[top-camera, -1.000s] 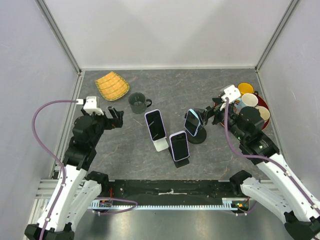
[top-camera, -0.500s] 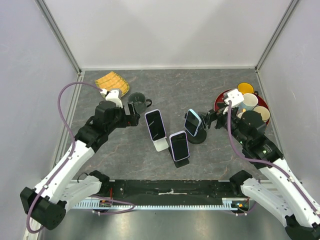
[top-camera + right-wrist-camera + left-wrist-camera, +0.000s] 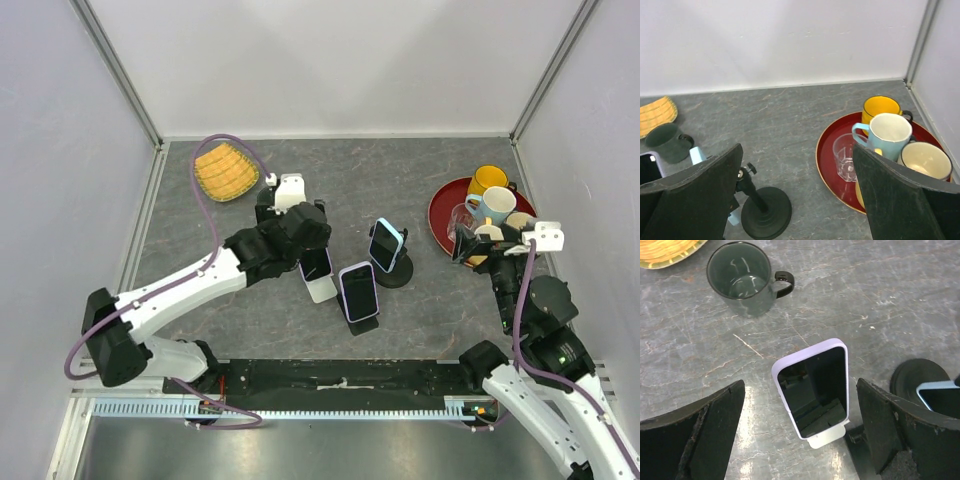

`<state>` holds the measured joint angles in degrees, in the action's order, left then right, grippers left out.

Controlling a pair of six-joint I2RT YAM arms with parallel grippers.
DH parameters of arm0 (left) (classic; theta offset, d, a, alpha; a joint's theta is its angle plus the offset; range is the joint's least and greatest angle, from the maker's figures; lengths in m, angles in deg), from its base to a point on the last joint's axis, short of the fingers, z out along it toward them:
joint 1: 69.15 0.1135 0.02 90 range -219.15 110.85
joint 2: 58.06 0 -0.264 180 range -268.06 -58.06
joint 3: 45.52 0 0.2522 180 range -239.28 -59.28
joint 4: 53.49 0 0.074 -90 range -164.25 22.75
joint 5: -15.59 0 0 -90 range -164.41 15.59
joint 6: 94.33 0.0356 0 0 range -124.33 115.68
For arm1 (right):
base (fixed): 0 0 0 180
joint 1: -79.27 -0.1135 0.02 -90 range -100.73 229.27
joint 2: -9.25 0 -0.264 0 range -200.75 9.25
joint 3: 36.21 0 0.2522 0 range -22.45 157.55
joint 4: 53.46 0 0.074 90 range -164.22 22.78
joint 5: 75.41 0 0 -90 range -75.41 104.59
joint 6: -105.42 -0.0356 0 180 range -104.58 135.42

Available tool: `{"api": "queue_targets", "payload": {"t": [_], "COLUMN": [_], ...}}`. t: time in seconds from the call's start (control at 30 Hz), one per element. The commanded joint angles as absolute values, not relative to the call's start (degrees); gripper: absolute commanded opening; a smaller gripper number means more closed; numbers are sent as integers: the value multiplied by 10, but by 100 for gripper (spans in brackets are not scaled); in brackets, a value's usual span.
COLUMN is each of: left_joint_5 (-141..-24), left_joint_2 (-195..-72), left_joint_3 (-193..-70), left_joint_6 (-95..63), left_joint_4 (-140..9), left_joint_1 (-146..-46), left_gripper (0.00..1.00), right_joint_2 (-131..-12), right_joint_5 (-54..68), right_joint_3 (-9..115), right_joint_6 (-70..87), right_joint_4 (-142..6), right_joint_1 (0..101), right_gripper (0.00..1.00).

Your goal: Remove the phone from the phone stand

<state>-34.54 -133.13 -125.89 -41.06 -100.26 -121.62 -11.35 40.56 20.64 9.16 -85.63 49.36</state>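
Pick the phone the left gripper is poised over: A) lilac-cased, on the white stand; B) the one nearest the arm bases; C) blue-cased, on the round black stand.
A: the left wrist view shows the left gripper open astride the lilac-cased phone on its white stand.

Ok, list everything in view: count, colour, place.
lilac-cased phones: 2, lilac, centre, on stands
blue-cased phone: 1, light blue, centre-right, on stand
phone stands: 3, one white, two black, centre
dark mug: 1, dark green, near the woven plate
woven plate: 1, yellow, far left
tray: 1, red, far right
mugs: 4, yellow, light blue, two cream, on tray
glass: 1, clear, on tray
left claw: 1, black, open above white-stand phone
right claw: 1, black, open, by tray
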Motion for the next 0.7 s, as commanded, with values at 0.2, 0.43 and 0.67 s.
{"api": "queue_targets", "payload": {"t": [0.2, 0.43, 0.67], "left_joint_5": [-183, -154, -147], "left_joint_2": [-1430, -1470, -1488], "left_joint_3": [-1301, -1308, -1294], "left_joint_6": [-515, -544, -570], "left_joint_4": [-1012, -1011, -1011], "left_joint_1": [-1260, -1271, -1271], "left_gripper": [99, 98, 98], "right_joint_2": [-70, -63, -66], "right_joint_5": [471, 472, 471], "right_joint_3": [162, 157, 155], "right_joint_6": [89, 94, 96], "right_joint_4": [-831, -828, -827], "right_joint_1": [473, 460, 457], "right_gripper": [98, 98, 98]}}
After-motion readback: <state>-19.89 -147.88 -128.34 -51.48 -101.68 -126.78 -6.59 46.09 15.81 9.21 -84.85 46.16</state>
